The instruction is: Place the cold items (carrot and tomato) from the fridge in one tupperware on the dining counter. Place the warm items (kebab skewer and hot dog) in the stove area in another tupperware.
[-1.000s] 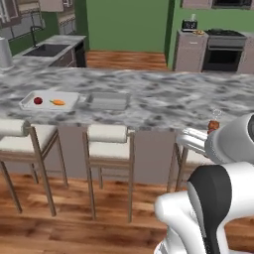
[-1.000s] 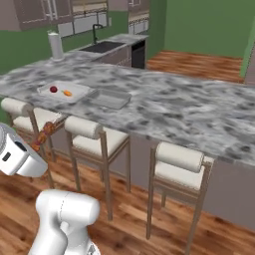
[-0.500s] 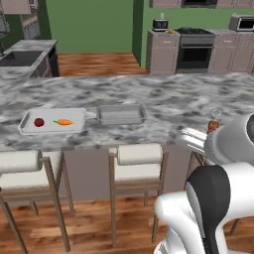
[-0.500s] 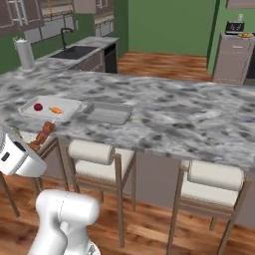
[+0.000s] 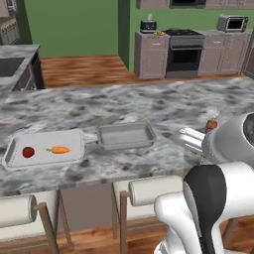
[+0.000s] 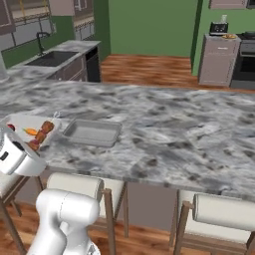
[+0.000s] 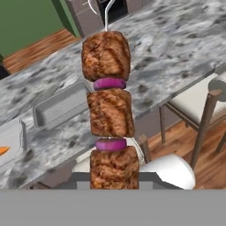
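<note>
Kebab skewer (image 7: 109, 110) carried at the dining counter (image 5: 163, 106)

Its lower end is cut off from sight; the claw (image 7: 114, 183) is clamped tight on it, the empty tupperware (image 7: 59, 105) lying just beyond.

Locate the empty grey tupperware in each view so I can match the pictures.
Left base view: grey tupperware at counter centre.
Right base view: grey tupperware left of centre.
Hand view: grey tupperware at left, behind the kebab skewer.
Shared landmark: white tupperware holding the carrot.
</note>
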Tool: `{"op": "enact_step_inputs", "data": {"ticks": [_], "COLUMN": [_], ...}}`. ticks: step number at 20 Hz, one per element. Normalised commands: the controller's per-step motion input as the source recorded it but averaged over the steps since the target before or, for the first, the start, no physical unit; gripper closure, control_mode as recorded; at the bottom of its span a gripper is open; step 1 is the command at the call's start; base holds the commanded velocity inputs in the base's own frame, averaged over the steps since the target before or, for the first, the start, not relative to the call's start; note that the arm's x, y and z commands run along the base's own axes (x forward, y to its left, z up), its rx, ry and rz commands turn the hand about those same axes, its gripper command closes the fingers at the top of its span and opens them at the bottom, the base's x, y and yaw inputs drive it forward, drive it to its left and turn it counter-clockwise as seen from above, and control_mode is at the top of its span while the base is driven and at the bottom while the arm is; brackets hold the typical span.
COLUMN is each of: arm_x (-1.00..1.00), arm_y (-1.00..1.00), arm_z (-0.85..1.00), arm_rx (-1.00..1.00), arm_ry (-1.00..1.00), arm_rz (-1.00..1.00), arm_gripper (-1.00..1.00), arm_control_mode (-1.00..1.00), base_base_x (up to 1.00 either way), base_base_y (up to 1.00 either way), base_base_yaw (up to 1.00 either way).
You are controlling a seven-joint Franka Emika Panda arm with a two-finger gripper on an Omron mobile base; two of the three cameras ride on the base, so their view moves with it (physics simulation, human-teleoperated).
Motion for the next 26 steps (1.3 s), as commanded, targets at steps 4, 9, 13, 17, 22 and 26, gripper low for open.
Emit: {"op": "enact_step_inputs", "data": {"ticks": [4,9,13,17,22,26], "arm_x": [0.0,0.4,0.99,0.82,0.68,0.61], "arm_y": [0.0,0.07,0.22,0.15,0.05,0.0], "arm_z": [0.0,0.0,0.01,0.0,-0.01,-0.15], "arm_rx": [0.0,-0.01,0.0,0.0,-0.01,-0.02], "arm_ry": [0.0,0.18,0.33,0.16,0.09,0.06], "arm_rz": [0.0,0.01,0.28,0.46,0.55,0.61], "arm_gripper": [1.0,1.0,1.0,1.0,1.0,1.0], "arm_control_mode": [1.0,-1.0,-1.0,-1.0,-1.0,-1.0], "base_base_x": [0.84,0.58,0.0,0.0,0.0,0.0], "base_base_y": [0.0,0.07,0.0,0.0,0.0,0.0], "base_base_yaw": [-0.06,-0.01,0.0,0.0,0.0,0.0]}}
